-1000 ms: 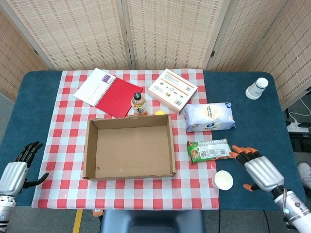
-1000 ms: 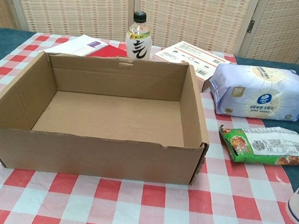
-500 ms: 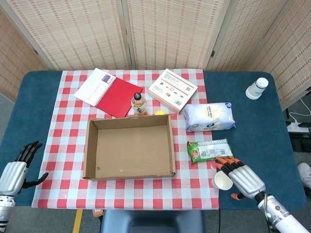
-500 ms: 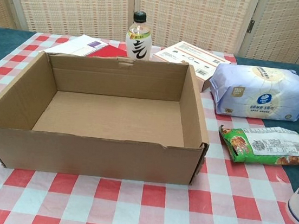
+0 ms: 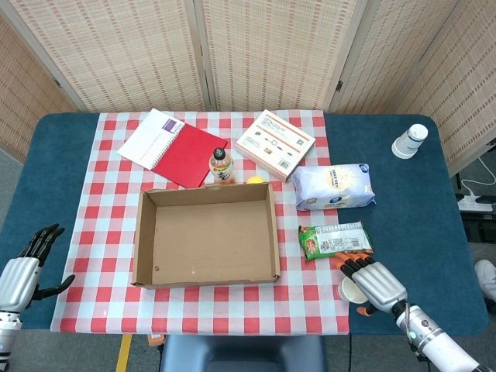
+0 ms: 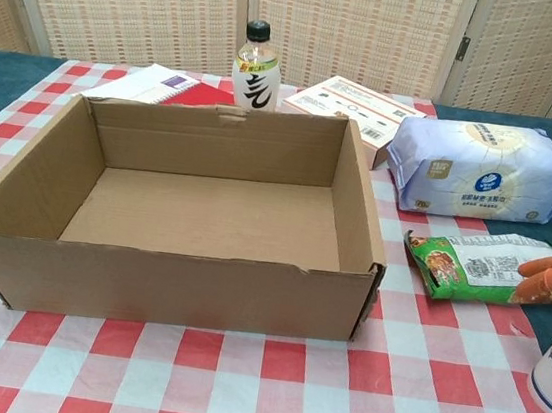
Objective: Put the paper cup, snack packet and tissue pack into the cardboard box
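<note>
While the right robot hand [image 5: 373, 280] hovers over the paper cup [image 5: 350, 290] near the right of the bench [image 5: 411, 209], fingers spread and holding nothing, the snack packet [image 5: 335, 239] and tissue pack [image 5: 334, 187] lie right of the empty cardboard box [image 5: 206, 235]. At the near left, the left robot hand [image 5: 23, 273] waits open.

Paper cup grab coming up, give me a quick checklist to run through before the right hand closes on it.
1. Cardboard box empty and open on top: ok.
2. Paper cup upright on the tablecloth: ok.
3. Right hand over the cup: ok; contact with it: cannot tell.
4. Right hand free of the snack packet: not ok, its fingertips overlap the packet's near edge.
5. Tissue pack clear of the cup: ok.
6. Left hand open and away from the box: ok.
</note>
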{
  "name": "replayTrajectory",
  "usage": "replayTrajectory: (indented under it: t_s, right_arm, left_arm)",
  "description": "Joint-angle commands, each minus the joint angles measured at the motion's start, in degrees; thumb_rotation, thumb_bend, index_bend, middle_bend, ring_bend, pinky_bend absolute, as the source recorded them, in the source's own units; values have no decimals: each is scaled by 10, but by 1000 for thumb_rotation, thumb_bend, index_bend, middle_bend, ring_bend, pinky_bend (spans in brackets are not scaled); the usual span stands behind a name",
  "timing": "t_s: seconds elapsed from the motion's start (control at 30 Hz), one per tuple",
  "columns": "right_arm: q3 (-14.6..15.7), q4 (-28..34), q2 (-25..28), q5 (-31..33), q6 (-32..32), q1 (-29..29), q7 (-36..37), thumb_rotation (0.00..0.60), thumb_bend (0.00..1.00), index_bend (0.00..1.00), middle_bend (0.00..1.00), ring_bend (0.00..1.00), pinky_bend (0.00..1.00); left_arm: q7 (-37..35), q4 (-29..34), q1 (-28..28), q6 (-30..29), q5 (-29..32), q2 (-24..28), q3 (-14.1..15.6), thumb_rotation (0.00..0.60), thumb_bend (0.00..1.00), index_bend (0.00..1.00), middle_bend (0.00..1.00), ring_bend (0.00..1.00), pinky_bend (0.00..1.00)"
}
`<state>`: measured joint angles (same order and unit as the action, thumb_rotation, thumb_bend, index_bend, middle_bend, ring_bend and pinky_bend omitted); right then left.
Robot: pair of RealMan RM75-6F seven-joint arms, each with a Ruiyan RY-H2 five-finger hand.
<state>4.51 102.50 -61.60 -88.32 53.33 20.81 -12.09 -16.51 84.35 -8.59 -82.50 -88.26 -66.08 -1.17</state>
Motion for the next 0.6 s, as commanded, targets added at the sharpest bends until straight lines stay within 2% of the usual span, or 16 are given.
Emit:
replayTrajectory:
  t_s: [0.03,0.17,0.33,0.6]
  right_arm:
    - [0,-2,-5,7,-4,3,-4,600,0,172,52,22,224]
    - [1,-9,-17,12,-2,4,-9,600,0,206,78,61,290]
    - [0,-17,-29,13,7,3,-12,600,0,251,103,90,322]
    - [0,-37,-53,10,28,-2,-16,600,32,387,165,164,438]
  left_arm:
    - [-1,0,0,0,0,0,0,600,230,88,27,0,224]
    - [-3,0,0,0,1,1,-1,600,230,88,27,0,223]
    - [-4,0,0,0,0,1,0,600,231,88,27,0,224]
    - [-7,-1,0,-1,1,2,-1,600,231,88,27,0,224]
